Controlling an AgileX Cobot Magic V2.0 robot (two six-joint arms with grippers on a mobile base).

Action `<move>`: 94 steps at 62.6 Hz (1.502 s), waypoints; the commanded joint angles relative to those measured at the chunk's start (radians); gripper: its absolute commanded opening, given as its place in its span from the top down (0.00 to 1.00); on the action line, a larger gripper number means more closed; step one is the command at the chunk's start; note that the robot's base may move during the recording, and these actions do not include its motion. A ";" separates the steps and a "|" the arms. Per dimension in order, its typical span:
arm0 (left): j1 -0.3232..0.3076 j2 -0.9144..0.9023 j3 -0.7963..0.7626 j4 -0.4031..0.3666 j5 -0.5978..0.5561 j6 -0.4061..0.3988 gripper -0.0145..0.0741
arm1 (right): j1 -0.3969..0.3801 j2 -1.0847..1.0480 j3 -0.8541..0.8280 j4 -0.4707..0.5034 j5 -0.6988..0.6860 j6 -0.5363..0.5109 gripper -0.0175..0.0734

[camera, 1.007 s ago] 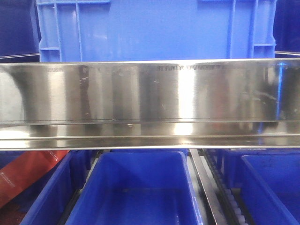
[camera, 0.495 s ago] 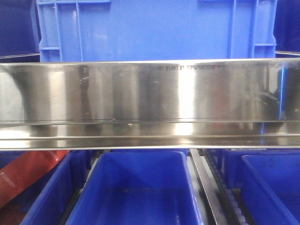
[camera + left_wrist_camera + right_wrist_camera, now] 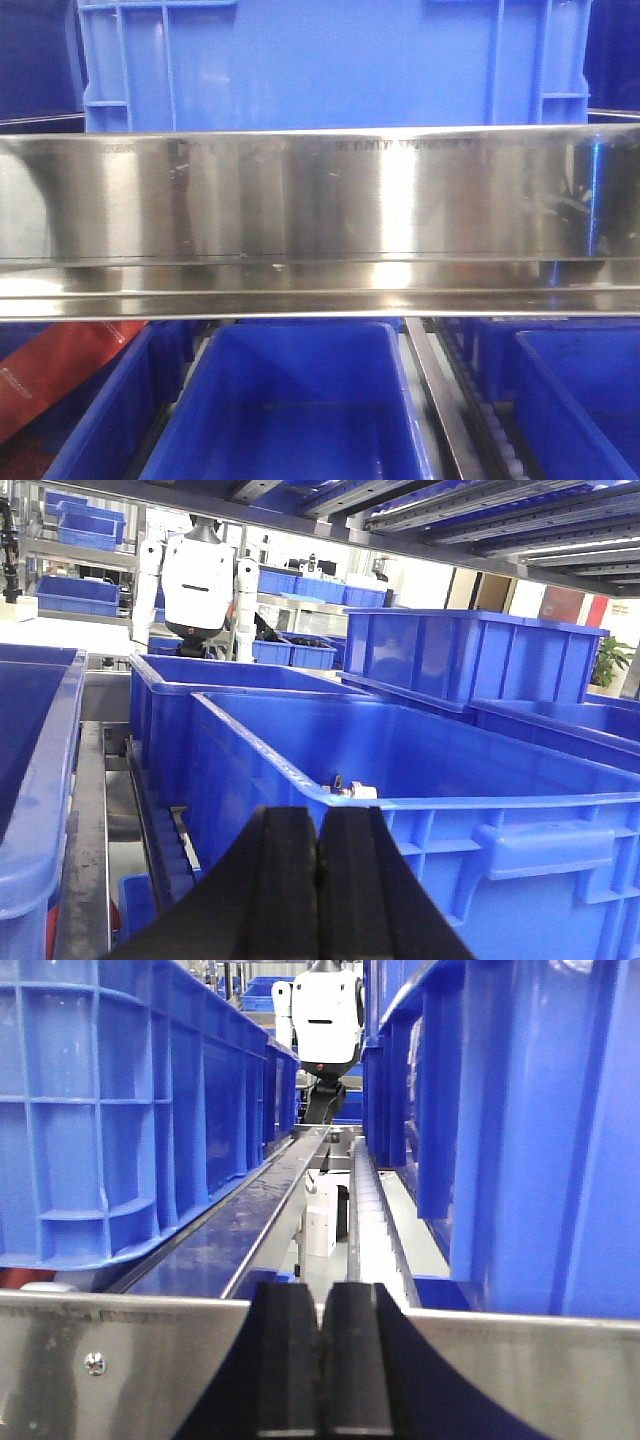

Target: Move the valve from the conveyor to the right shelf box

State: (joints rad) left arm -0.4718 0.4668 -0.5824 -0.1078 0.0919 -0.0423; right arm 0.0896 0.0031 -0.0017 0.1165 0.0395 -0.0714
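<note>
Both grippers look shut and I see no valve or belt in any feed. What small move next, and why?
Probably back the right gripper away from the steel rail and turn toward the conveyor. Its fingers are closed on nothing, as are the left gripper's. The left faces a blue bin with a small item, too small to identify, at its near rim. No valve or belt shows anywhere.

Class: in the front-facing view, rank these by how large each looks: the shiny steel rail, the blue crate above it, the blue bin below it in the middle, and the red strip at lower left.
1. Steel rail, spanning the frame.
2. Blue crate; cropped at the top.
3. Middle blue bin; close to the crate and cropped below, so this order is unsure.
4. Red strip, clearly smallest.
</note>
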 commanded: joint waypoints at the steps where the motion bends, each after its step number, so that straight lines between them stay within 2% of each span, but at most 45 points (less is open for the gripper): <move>1: 0.002 -0.005 0.000 -0.001 -0.022 -0.003 0.96 | -0.001 -0.003 0.002 -0.004 -0.011 -0.010 0.99; 50: 0.002 -0.005 0.002 -0.001 -0.029 -0.003 0.96 | -0.001 -0.003 0.002 -0.004 -0.011 -0.010 0.99; 55: 0.007 -0.018 0.002 0.108 -0.009 -0.003 0.96 | -0.001 -0.003 0.002 -0.004 -0.011 -0.010 0.99; 58: 0.022 -0.042 0.005 0.200 0.017 -0.003 0.96 | -0.001 -0.003 0.002 -0.004 -0.011 -0.010 0.99; 60: 0.037 -0.061 0.011 0.225 0.034 -0.003 0.96 | -0.001 -0.003 0.002 -0.004 -0.011 -0.010 0.99; 67: 0.128 -0.157 0.068 0.206 0.091 -0.003 0.96 | -0.001 -0.003 0.002 -0.004 -0.011 -0.010 0.99; 77: 0.257 -0.290 0.239 0.184 0.085 -0.003 0.96 | -0.001 -0.003 0.002 -0.004 -0.011 -0.010 0.99; 86: 0.326 -0.393 0.374 0.159 0.069 -0.003 0.96 | -0.001 -0.003 0.002 -0.004 -0.011 -0.010 0.99; 94: 0.346 -0.448 0.469 0.157 0.004 -0.003 0.96 | -0.001 -0.003 0.002 -0.004 -0.011 -0.010 0.99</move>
State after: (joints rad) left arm -0.1391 0.0522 -0.1655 0.0588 0.1618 -0.0433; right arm 0.0896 0.0031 -0.0017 0.1165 0.0395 -0.0723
